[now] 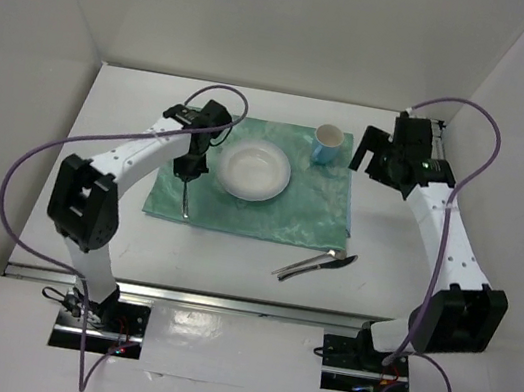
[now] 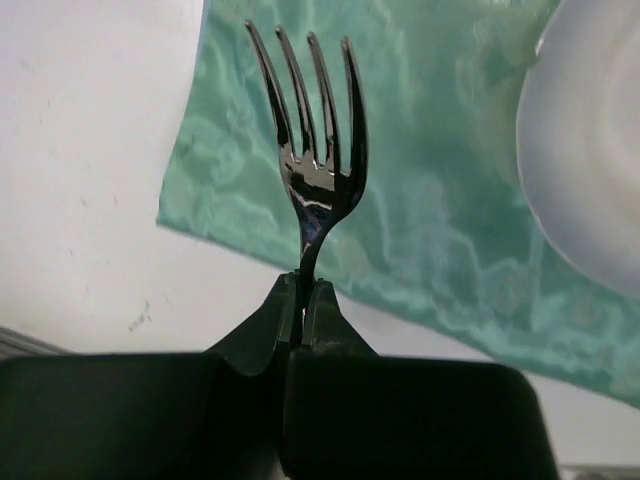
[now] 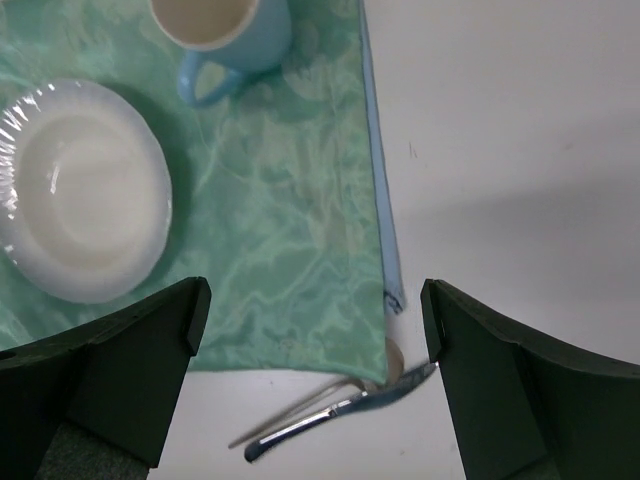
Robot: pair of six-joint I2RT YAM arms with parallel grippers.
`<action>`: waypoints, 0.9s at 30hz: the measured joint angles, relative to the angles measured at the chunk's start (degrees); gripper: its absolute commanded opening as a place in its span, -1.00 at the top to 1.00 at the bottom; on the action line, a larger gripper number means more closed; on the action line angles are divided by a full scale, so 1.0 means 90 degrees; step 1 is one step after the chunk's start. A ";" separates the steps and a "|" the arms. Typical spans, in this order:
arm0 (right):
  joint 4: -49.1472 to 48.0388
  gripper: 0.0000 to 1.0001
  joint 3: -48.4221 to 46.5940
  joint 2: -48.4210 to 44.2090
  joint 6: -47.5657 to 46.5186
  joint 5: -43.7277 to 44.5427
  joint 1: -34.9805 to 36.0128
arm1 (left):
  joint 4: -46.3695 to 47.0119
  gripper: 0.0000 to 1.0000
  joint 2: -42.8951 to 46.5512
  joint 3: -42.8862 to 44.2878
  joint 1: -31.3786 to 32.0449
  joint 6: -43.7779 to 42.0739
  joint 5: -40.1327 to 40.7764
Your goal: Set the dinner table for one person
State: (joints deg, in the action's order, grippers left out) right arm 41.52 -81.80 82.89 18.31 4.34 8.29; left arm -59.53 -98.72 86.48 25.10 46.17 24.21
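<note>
My left gripper point(image 1: 190, 169) is shut on the handle of a metal fork point(image 1: 186, 199) and holds it over the left part of the green placemat point(image 1: 301, 203), left of the white bowl point(image 1: 254, 169). In the left wrist view the fork point(image 2: 315, 140) sticks out from the shut gripper point(image 2: 303, 287), tines forward, over the placemat point(image 2: 450, 200). My right gripper point(image 1: 368, 160) is open and empty above the placemat's right edge, beside the blue mug point(image 1: 327, 145). A knife point(image 1: 323, 264) and a spoon point(image 1: 303, 264) lie on the white dinner table point(image 1: 404, 252).
In the right wrist view the open gripper point(image 3: 315, 295) hangs above the placemat's corner point(image 3: 290, 200), with the mug point(image 3: 225, 30), the bowl point(image 3: 85, 190), the knife point(image 3: 335, 418) and the spoon point(image 3: 395, 362), whose bowl is partly under the cloth. White walls enclose the table.
</note>
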 measured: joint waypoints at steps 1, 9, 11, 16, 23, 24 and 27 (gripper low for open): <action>-0.0019 -1.00 0.0323 -0.0223 0.0044 -0.0029 -0.0039 | 0.0029 1.00 -0.0289 0.0180 -0.0085 -0.0202 0.0027; 0.0007 -0.94 0.2018 -0.1307 0.0442 -0.0398 -0.0090 | 0.0063 1.00 -0.2334 0.1870 -0.0233 -0.1472 0.0238; 0.0010 -0.86 0.2414 -0.1603 0.0617 -0.0571 -0.0058 | 0.0058 1.00 -0.2535 0.2091 -0.0296 -0.1630 0.0199; 0.0005 -0.69 0.3538 -0.2693 0.1307 -0.0954 0.0228 | 0.0102 1.00 -0.2924 0.2586 -0.0508 -0.1855 0.0090; 0.0005 -0.62 0.4396 -0.2953 0.2739 -0.0901 0.0984 | 0.0134 0.81 -0.3543 0.3062 -0.0590 -0.1965 -0.0083; -0.0002 -0.59 0.4551 -0.2990 0.2963 -0.0857 0.1183 | 0.0126 0.67 -0.3611 0.3062 -0.0590 -0.1967 -0.0129; 0.0007 -0.50 0.4906 -0.3004 0.3536 -0.0670 0.1712 | 0.0087 0.04 -0.3730 0.3060 -0.0590 -0.1989 -0.0330</action>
State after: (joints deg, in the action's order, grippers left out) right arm 41.58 -37.65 55.86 50.13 -1.69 23.70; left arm -58.74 -132.29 114.02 19.79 28.27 21.23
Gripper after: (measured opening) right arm 0.779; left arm 0.347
